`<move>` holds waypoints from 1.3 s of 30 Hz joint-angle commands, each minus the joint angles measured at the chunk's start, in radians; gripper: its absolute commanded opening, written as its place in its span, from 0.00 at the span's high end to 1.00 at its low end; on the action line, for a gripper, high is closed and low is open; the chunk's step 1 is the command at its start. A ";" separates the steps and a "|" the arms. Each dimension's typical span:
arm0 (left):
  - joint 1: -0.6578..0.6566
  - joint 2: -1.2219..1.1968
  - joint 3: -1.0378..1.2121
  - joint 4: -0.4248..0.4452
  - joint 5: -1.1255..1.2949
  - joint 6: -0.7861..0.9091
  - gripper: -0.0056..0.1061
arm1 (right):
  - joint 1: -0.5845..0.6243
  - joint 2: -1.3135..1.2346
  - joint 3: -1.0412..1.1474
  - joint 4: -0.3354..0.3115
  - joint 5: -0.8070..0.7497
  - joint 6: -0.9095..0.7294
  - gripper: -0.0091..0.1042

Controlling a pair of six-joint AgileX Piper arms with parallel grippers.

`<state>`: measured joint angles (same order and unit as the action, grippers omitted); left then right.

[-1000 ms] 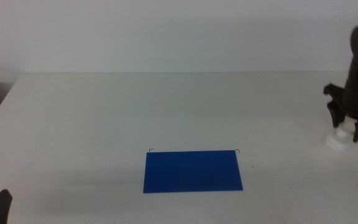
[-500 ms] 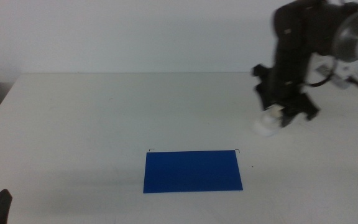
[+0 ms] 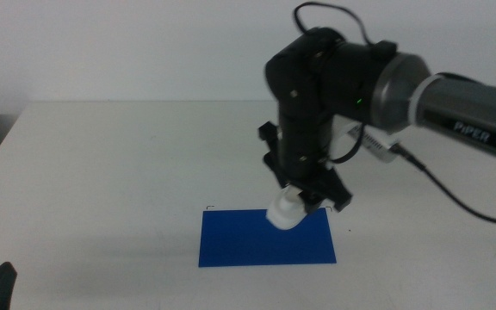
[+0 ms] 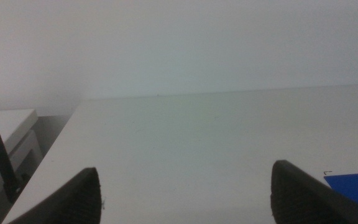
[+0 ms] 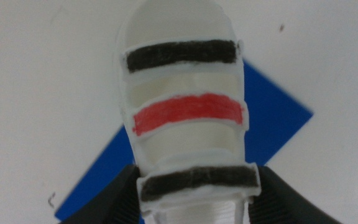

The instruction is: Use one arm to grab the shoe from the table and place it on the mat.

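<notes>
Over the mat just right of its middle, the shoe point(image 3: 286, 212) is held in the air by the right gripper point(image 3: 310, 200), toe tilted down. In the right wrist view the jaws are seen closed against the shoe's point(image 5: 185, 124) heel end, one on each side, with black, red and black stripes across its top and the mat point(image 5: 272, 124) below. The arm point(image 3: 360, 82) reaches in from the right over the table point(image 3: 102, 172). The left gripper point(image 4: 185, 199) is parked near the table's left edge, its jaws spread wide and empty.
</notes>
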<state>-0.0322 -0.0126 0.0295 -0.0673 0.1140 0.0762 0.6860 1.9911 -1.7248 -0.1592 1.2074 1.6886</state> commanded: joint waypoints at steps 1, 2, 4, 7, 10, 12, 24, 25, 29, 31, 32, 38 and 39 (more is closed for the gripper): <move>-0.004 -0.014 0.007 -0.010 -0.082 -0.005 0.11 | 0.027 -0.046 -0.033 -0.037 -0.011 0.026 0.95; -0.004 -0.014 0.007 -0.010 -0.082 -0.005 0.11 | 0.038 -0.043 -0.033 -0.038 -0.012 0.034 0.95; -0.004 -0.014 0.007 -0.010 -0.082 -0.005 0.11 | 0.049 -0.034 -0.033 -0.040 -0.007 0.052 0.95; -0.004 -0.014 0.007 -0.010 -0.082 -0.005 0.11 | 0.051 -0.024 -0.033 -0.031 0.002 0.050 0.95; -0.004 -0.014 0.007 -0.010 -0.082 -0.005 0.11 | 0.051 -0.023 -0.033 -0.042 0.007 0.028 0.95; -0.004 -0.014 0.007 -0.010 -0.082 -0.005 0.11 | 0.051 -0.023 -0.033 -0.049 0.012 -0.018 0.95; -0.004 -0.014 0.007 -0.010 -0.082 -0.005 0.11 | 0.051 -0.023 -0.033 -0.087 0.042 -0.567 0.95; -0.004 -0.014 0.007 -0.010 -0.082 -0.005 0.11 | 0.051 -0.023 -0.033 -0.092 0.051 -0.631 0.95; -0.004 -0.014 0.007 -0.010 -0.082 -0.005 0.11 | 0.051 -0.023 -0.033 -0.098 0.081 -0.911 0.95; -0.004 -0.014 0.007 -0.010 -0.082 -0.005 0.11 | 0.051 -0.023 -0.033 -0.098 0.079 -1.049 0.95; -0.004 -0.014 0.007 -0.010 -0.082 -0.005 0.11 | 0.051 -0.023 -0.033 -0.098 0.078 -1.094 0.95; -0.004 -0.014 0.007 -0.010 -0.082 -0.005 0.11 | 0.051 -0.023 -0.033 -0.099 0.067 -1.211 0.95; -0.004 -0.014 0.007 -0.010 -0.082 -0.005 0.11 | 0.051 -0.023 -0.033 -0.100 0.056 -1.212 0.95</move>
<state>-0.0322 -0.0126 0.0295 -0.0673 0.1140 0.0762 0.7370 2.0277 -1.7269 -0.2192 1.2165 0.4978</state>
